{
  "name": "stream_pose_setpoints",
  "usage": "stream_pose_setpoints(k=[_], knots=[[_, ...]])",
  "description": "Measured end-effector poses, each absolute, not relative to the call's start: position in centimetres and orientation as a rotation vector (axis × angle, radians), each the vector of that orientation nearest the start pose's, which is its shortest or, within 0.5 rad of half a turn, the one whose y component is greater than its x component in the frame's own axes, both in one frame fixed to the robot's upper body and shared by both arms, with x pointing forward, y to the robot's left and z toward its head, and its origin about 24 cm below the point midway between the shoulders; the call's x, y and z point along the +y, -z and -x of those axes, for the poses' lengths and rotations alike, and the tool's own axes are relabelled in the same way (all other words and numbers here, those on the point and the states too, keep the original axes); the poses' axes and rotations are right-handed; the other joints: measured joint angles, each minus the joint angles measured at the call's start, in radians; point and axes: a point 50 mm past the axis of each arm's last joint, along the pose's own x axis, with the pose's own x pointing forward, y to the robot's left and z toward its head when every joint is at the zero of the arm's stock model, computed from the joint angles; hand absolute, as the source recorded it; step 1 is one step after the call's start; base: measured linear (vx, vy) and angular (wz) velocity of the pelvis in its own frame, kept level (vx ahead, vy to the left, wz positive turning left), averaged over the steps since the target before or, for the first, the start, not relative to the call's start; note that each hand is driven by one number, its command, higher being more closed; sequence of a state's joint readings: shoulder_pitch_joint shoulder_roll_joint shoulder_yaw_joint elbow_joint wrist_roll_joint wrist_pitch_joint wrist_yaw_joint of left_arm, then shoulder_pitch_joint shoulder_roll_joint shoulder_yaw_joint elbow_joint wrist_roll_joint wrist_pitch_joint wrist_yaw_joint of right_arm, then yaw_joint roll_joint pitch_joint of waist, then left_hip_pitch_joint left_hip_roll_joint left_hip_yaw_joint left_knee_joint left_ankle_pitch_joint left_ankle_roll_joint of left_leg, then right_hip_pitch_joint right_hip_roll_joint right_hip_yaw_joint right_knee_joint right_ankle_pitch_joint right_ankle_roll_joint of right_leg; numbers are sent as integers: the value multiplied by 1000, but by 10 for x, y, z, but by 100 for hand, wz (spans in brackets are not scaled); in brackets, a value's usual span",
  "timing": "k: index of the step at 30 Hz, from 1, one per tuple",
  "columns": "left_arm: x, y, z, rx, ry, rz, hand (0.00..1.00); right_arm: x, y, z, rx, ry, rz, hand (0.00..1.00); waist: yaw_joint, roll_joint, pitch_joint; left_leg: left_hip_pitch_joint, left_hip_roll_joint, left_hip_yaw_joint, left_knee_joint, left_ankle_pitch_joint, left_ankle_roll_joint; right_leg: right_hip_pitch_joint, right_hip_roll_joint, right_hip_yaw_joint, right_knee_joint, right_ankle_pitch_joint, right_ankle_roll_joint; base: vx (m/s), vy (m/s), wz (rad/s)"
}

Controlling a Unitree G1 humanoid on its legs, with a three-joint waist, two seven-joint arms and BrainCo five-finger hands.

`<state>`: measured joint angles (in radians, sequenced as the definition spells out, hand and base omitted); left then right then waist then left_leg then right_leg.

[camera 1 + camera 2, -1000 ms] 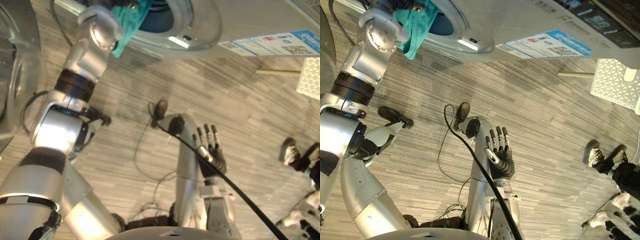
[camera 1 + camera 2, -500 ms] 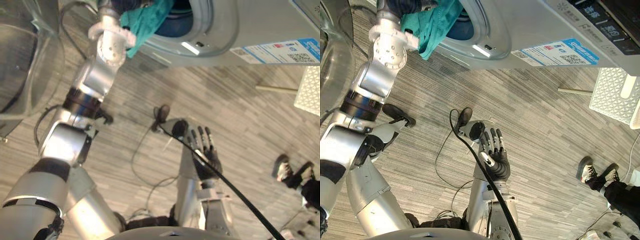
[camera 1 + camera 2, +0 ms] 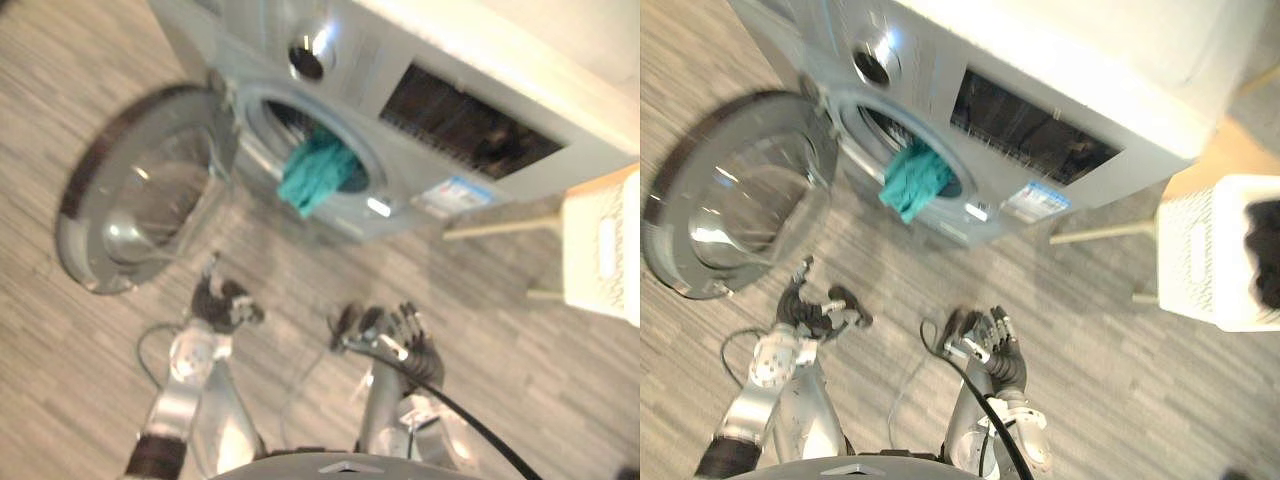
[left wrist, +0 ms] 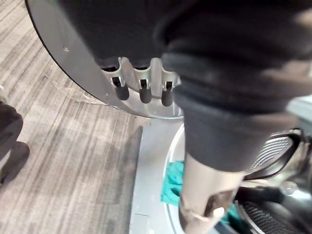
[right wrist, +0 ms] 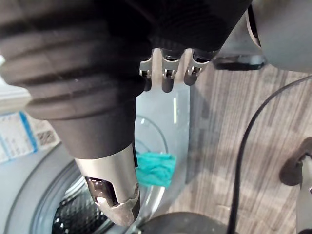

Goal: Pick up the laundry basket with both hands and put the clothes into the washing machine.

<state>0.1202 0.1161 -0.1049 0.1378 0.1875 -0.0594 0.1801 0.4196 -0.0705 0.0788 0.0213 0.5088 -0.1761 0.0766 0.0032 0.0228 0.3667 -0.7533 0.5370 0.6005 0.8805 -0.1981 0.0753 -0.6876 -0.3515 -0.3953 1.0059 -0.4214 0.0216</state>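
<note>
I see the washing machine [image 3: 1040, 80] with its round door [image 3: 730, 200] open to the left and a teal cloth [image 3: 912, 180] draped out of the drum mouth. The white laundry basket [image 3: 1200, 250] sits on a stool to the right (something dark inside). My left hand [image 3: 805, 308] and right hand [image 3: 1002, 355] hover near me, fingers loose, holding nothing.

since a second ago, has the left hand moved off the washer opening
Yes: the left hand has drawn back from the drum opening, clear of the teal cloth hanging there.
</note>
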Motion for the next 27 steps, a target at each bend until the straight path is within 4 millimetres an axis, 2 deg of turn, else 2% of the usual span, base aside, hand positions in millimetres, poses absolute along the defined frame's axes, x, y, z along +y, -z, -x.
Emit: stream_pose_setpoints(k=[2, 4, 5, 6, 7, 9, 10, 12, 13, 16, 17, 18, 19, 20, 21, 22, 23, 24, 25, 26, 27], knots=[[155, 22, -206, 212, -43, -241, 0, -170, 42, -148, 289, 110, -433, 0, 7, -2, -46, 99, -39, 24, -109, 25, -30, 113, 6, -42, -94, 12, 11, 20, -138, 46], [140, 37, -191, 279, 11, -153, 0, -174, 66, -134, 406, 166, -416, 0, 4, -7, -112, 228, -131, 63, -328, 93, -52, 271, 0, -135, -247, 41, 27, 69, -153, 99], [137, 41, -188, 298, 21, -137, 0, -175, 71, -130, 433, 186, -415, 0, -1, -8, -124, 258, -149, 79, -378, 101, -55, 309, -2, -163, -284, 54, 28, 94, -149, 119], [132, 48, -184, 331, 40, -118, 0, -178, 82, -123, 487, 223, -410, 0, -6, -5, -154, 315, -157, 151, -451, 100, -55, 375, -2, -222, -353, 87, 30, 109, -113, 121], [128, 55, -181, 359, 57, -106, 0, -186, 90, -117, 521, 280, -401, 0, -16, -5, -182, 355, -153, 247, -489, 101, -43, 421, -11, -279, -410, 124, 23, 91, -70, 111], [127, 68, -174, 423, 66, -103, 0, -197, 103, -115, 577, 360, -389, 0, -18, -4, -211, 394, -130, 297, -479, 123, 3, 450, -15, -305, -468, 161, 7, 71, -4, 46], [128, 71, -171, 443, 65, -100, 0, -201, 106, -115, 591, 382, -382, 0, -21, -4, -218, 406, -120, 284, -456, 123, 3, 453, -19, -303, -486, 174, 9, 100, 43, 2], [126, 80, -162, 491, 77, -88, 0, -215, 116, -106, 655, 435, -328, 0, -30, 7, -227, 468, -105, 129, -375, 154, -38, 478, -27, -279, -525, 223, 49, 113, 107, -22], [127, 83, -156, 514, 77, -68, 0, -220, 119, -102, 676, 455, -315, 0, -33, 23, -238, 482, -119, 40, -374, 137, -93, 484, -28, -268, -541, 248, 71, 95, 204, -44], [138, 91, -149, 557, 42, -53, 0, -217, 127, -92, 740, 470, -309, 0, -50, 12, -268, 479, -196, -120, -348, 126, -107, 529, -33, -233, -654, 345, 98, 71, 219, -33], [139, 92, -148, 560, 45, -54, 0, -217, 129, -89, 749, 479, -307, 0, -56, 14, -283, 486, -221, -152, -365, 113, -130, 531, -39, -225, -684, 375, 103, 54, 279, -26], [137, 91, -149, 554, 61, -52, 0, -220, 130, -88, 759, 483, -288, 0, -59, 28, -295, 509, -248, -162, -408, 76, -182, 530, -45, -218, -721, 414, 112, 47, 316, -26], [135, 91, -150, 553, 71, -52, 0, -223, 130, -87, 758, 498, -284, 0, -63, 35, -299, 522, -268, -159, -443, 38, -197, 528, -48, -217, -745, 442, 119, 21, 386, -17], [130, 91, -155, 545, 99, -63, 0, -230, 129, -85, 764, 527, -258, 0, -66, 57, -314, 541, -303, -145, -489, -6, -180, 527, -62, -216, -774, 475, 130, -7, 414, -4], [130, 92, -159, 545, 110, -85, 0, -234, 130, -82, 773, 555, -254, 0, -67, 44, -311, 550, -339, -130, -510, -6, -175, 526, -89, -209, -796, 511, 121, -33, 476, -1], [130, 94, -160, 553, 121, -115, 0, -237, 130, -77, 783, 573, -249, 0, -75, 44, -312, 560, -380, -121, -540, -2, -165, 522, -109, -206, -818, 575, 97, -46, 372, -4], [131, 95, -159, 558, 125, -127, 0, -239, 130, -75, 788, 584, -249, 0, -80, 48, -313, 560, -392, -114, -550, -3, -158, 512, -117, -206, -823, 609, 75, -53, 341, -14], [133, 95, -161, 557, 124, -151, 0, -242, 130, -74, 789, 606, -254, 0, -87, 58, -311, 557, -402, -101, -554, -10, -134, 488, -121, -198, -827, 672, 10, -45, 332, -33], [136, 97, -159, 566, 123, -172, 0, -243, 130, -73, 791, 618, -256, 0, -93, 64, -309, 559, -401, -74, -554, -15, -101, 461, -119, -176, -815, 698, -41, -36, 312, -39], [139, 99, -158, 577, 120, -189, 0, -244, 130, -72, 791, 626, -257, 0, -98, 64, -307, 558, -400, -58, -554, -16, -79, 448, -115, -156, -775, 659, -45, -64, 255, -35], [146, 103, -156, 599, 95, -202, 0, -245, 130, -73, 784, 646, -267, 0, -114, 66, -297, 563, -396, -49, -562, -16, -61, 428, -94, -117, -638, 534, -33, -17, 193, -29]])
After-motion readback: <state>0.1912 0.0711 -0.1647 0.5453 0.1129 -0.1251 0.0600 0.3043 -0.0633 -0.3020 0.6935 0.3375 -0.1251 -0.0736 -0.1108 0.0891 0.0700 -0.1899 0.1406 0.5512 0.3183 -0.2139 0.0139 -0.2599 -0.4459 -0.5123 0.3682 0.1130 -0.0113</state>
